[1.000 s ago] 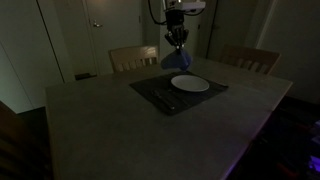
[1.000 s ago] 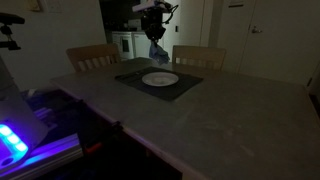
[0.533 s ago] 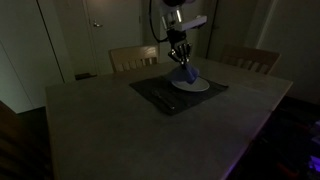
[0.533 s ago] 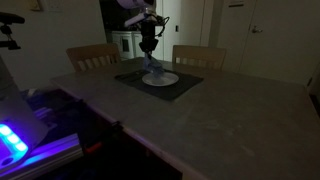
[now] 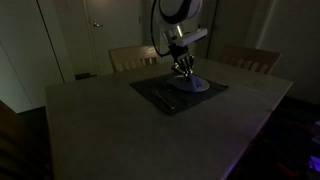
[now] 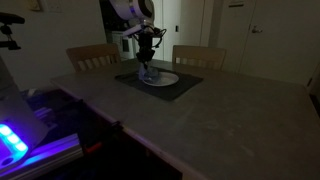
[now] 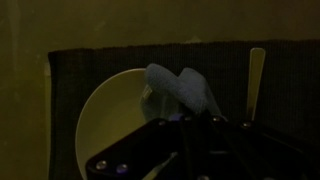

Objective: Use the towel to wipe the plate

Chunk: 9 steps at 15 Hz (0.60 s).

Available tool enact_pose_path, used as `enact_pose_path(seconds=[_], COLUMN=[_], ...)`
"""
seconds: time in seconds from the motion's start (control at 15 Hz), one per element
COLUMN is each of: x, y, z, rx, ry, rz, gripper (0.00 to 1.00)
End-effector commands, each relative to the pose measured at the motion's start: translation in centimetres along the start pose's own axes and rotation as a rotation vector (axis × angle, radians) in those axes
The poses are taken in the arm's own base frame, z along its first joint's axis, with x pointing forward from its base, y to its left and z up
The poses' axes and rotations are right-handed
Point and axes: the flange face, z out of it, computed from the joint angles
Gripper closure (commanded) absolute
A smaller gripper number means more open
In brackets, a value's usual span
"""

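A white plate [image 5: 197, 86] lies on a dark placemat [image 5: 150, 90] at the far side of the table; it also shows in the other exterior view [image 6: 165, 79] and in the wrist view [image 7: 105, 125]. My gripper [image 5: 183, 70] is shut on a pale blue towel [image 5: 187, 79] and presses it down onto the plate. In the wrist view the towel [image 7: 183, 90] bunches over the plate's right part, and the fingertips are hidden under the gripper body. A pale utensil [image 7: 255, 80] lies on the placemat beside the plate.
Two wooden chairs [image 5: 133, 58] [image 5: 250, 60] stand behind the table. The large grey tabletop [image 5: 120, 130] stretches toward the near edge. A dark utensil [image 5: 163, 99] lies on the placemat. A purple-lit device [image 6: 15, 140] sits at the lower left.
My gripper came down with the towel from above the plate onto it, and shifted a little across the plate.
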Motion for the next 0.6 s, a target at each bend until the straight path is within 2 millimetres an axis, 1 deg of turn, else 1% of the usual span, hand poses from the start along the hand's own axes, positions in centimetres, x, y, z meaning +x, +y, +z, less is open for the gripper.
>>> enact_pose_path(seconds=[0.0, 0.33, 0.53], x=[1.1, 2.6, 3.4], y=[1.3, 3.3, 4.9], z=[0.9, 1.7, 2.5], rx=[0.003, 0.01, 0.029], ry=[0.006, 0.016, 0.028], rz=[0.012, 0.026, 0.092], gripper=[0.98, 0.98, 0.98])
